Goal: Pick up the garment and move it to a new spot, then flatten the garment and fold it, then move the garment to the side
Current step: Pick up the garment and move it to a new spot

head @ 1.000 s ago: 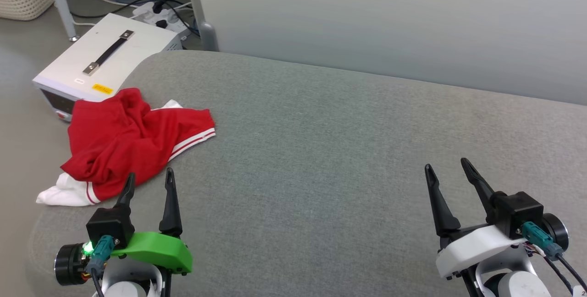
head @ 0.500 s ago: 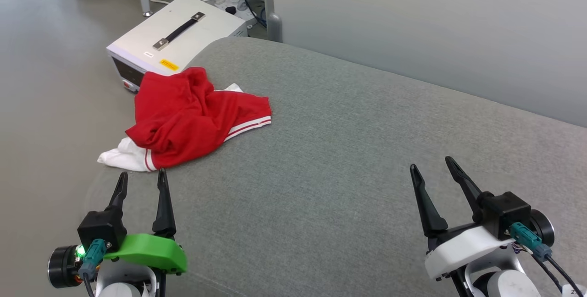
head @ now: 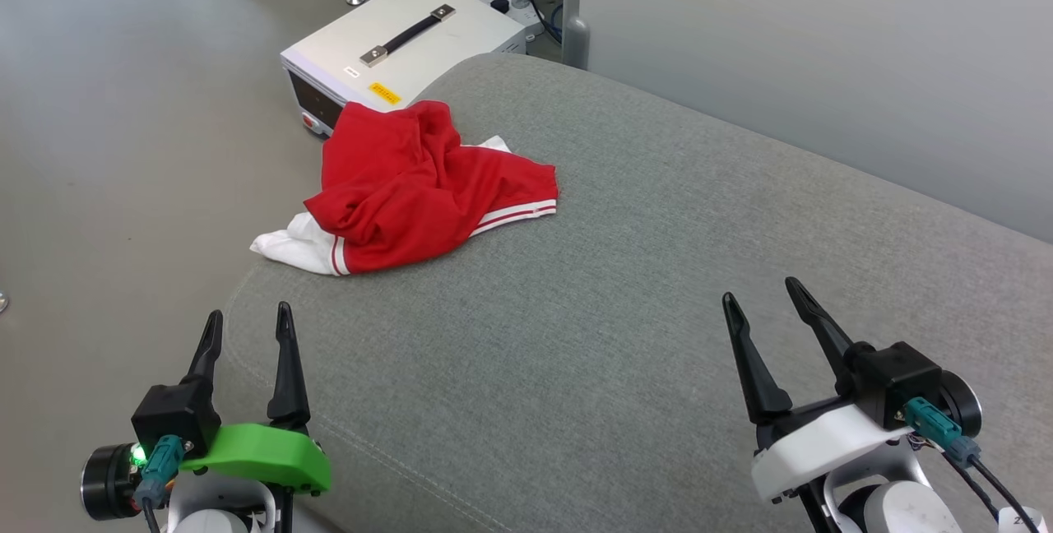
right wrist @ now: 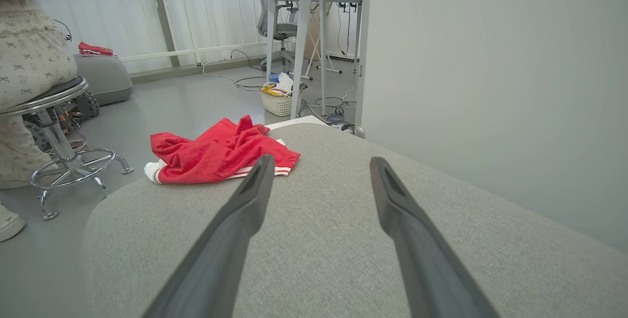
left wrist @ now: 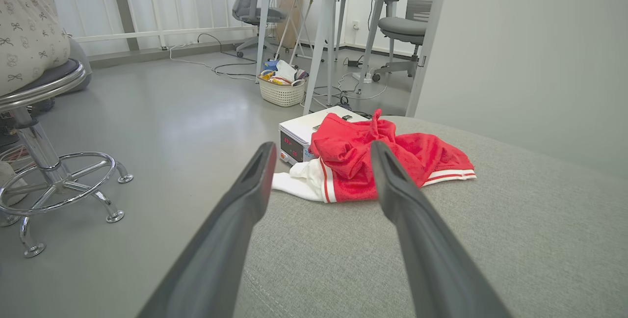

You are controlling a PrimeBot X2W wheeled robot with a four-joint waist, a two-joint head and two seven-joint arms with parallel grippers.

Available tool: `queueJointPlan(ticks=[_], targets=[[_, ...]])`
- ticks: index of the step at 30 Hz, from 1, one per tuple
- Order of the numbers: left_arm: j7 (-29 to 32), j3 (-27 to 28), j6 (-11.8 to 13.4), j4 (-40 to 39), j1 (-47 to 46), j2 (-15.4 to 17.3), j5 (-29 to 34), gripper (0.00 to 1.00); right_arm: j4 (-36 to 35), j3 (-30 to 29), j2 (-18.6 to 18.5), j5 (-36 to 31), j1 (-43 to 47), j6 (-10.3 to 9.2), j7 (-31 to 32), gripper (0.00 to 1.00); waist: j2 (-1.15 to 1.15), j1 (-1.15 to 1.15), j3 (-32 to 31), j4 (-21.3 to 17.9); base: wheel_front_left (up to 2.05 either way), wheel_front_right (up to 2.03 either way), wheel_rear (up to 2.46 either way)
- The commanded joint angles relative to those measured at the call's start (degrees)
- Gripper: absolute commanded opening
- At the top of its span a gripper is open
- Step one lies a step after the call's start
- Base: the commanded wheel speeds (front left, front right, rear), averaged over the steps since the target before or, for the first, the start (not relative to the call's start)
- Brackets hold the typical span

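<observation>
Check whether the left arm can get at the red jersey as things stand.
Probably yes. The left gripper is open and empty, and the jersey lies crumpled ahead of it near the left edge of the cushion, with only bare fabric between them.

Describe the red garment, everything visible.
The garment is soft red cloth with a white lining and white-striped trim, crumpled in a loose heap, unfolded. Its white inside spills out at one end. It lies on the rounded end of the grey upholstered surface, near the edge, in front of a white box.
</observation>
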Motion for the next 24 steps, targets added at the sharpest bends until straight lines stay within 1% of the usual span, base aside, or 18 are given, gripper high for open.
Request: queueJointPlan(ticks=[1,11,16,19,24], targets=[[-0.6,0.2,-0.4,0.3,-0.9,-0.2,-0.6,1.0,0.1,0.3,-0.1,0.6,-1.1,-0.04,-0.7,1.0,0.0,0.0,0.2,0.9,0.0,0.0,0.0],[-1.7,0.2,-0.5,1.4,-2.0,-0.3,-1.2,1.0,-0.1,0.8,-0.1,0.6,-1.8,-0.04,-0.8,1.0,0.0,0.0,1.2,3.4,0.0,0.0,0.0],[-2.3,0.5,-1.0,2.6,-3.8,-0.3,-2.4,1.0,-0.6,1.6,-0.1,-0.1,-2.8,-0.04,0.0,1.0,0.0,0.0,2.6,4.2,0.0,0.0,0.0],[-2.4,0.8,-1.3,4.1,-5.8,-0.2,-2.9,1.0,-1.4,1.6,-0.1,-0.8,-3.8,-0.04,0.6,1.0,0.0,0.0,4.3,3.4,0.0,0.0,0.0],[-2.4,1.3,-2.2,10.2,-12.1,1.0,-4.1,1.0,-3.3,1.1,-0.2,-2.2,-5.7,-0.04,1.2,1.0,0.0,0.0,7.9,1.3,0.0,0.0,0.0]])
